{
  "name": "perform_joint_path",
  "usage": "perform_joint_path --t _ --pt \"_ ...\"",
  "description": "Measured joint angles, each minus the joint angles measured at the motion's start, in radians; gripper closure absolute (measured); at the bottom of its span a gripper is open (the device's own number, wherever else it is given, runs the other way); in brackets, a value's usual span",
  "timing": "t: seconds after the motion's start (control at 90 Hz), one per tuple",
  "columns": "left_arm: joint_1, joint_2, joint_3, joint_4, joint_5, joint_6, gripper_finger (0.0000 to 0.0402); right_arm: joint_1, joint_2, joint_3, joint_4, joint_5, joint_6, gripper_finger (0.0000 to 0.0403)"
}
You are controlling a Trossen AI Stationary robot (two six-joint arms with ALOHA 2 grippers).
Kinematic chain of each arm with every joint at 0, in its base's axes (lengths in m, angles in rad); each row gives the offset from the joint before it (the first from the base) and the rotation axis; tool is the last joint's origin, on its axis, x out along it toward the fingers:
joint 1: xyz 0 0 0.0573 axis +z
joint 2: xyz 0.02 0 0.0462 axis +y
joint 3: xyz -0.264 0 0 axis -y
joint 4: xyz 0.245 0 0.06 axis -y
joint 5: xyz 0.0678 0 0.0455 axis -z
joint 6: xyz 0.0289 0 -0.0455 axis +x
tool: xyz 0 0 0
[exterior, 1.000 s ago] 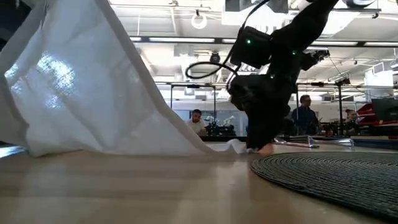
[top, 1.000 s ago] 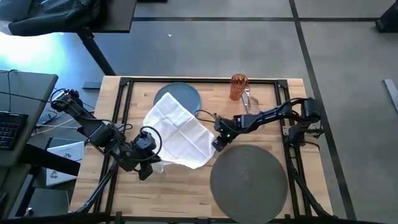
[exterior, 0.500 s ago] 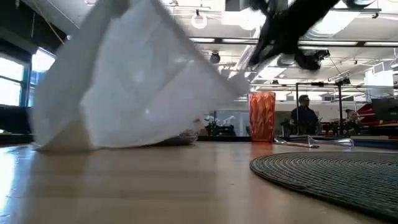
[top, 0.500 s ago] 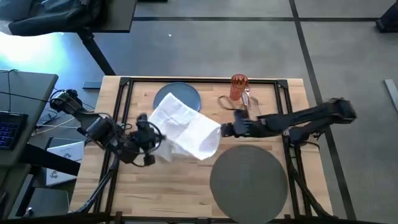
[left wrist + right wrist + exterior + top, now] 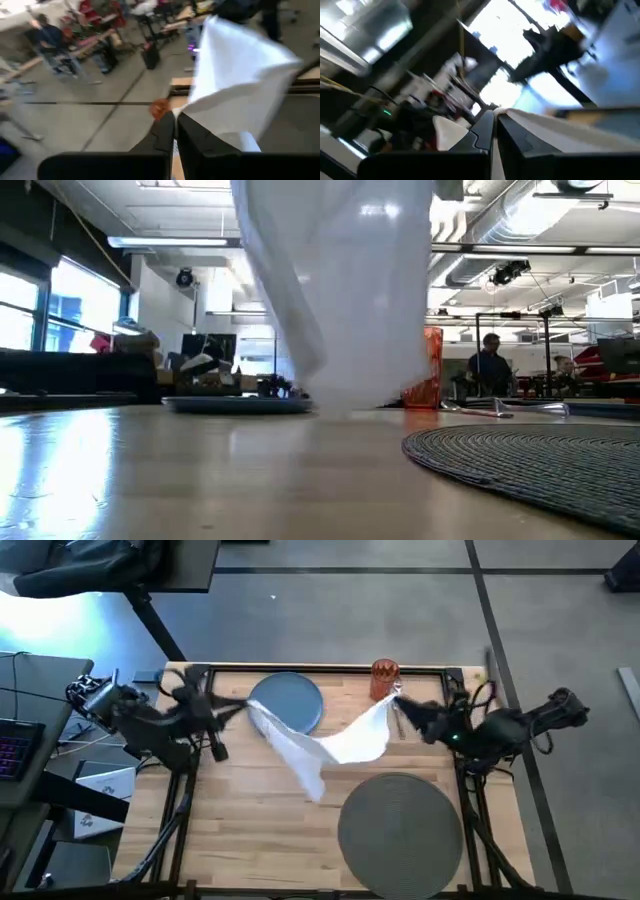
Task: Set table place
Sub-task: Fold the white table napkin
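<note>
Both arms are stretching the napkin between them, the left gripper and right gripper each pinching a corner; the orange tumbler, just beside the right gripper, is risking a knock.

Napkin top cut off; hides tumbler partly.

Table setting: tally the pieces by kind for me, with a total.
Mat: 1
Plate: 1
Tumbler: 1
Napkin: 1, held aloft between left gripper and right gripper
Cutlery: silver pieces beyond the mat, count unclear
Total: 4, plus the cutlery
</note>
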State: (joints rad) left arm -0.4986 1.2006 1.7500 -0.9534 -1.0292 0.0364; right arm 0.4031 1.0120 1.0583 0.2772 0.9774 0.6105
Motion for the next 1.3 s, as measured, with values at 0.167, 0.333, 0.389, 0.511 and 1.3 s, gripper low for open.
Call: perform_joint_path --t 0.167,0.333,0.389,0.511,1.3 --pt "0.159 -0.004 -0.002 -0.115 0.017 0.039 0.0402 -0.138 0.003 -0.001 -0.099 0.014 0.033 0.0403" --pt "0.349 0.013 -0.002 -0.184 0.055 0.159 0.0402 -0.315 0.01 -0.001 -0.234 -0.082 0.107 0.0403" --pt "0.403 0.013 -0.003 -0.169 0.053 0.233 0.0402 -0.373 0.01 0.002 -0.205 -0.138 0.049 0.0403" --pt "0.487 0.007 0.008 -0.095 0.05 0.421 0.0402 -0.45 0.001 0.062 -0.111 -0.248 -0.146 0.0403" --pt "-0.065 0.065 -0.426 -0.294 0.653 -0.417 0.0402 0.245 0.101 -0.121 -0.769 -0.376 0.773 0.0403"
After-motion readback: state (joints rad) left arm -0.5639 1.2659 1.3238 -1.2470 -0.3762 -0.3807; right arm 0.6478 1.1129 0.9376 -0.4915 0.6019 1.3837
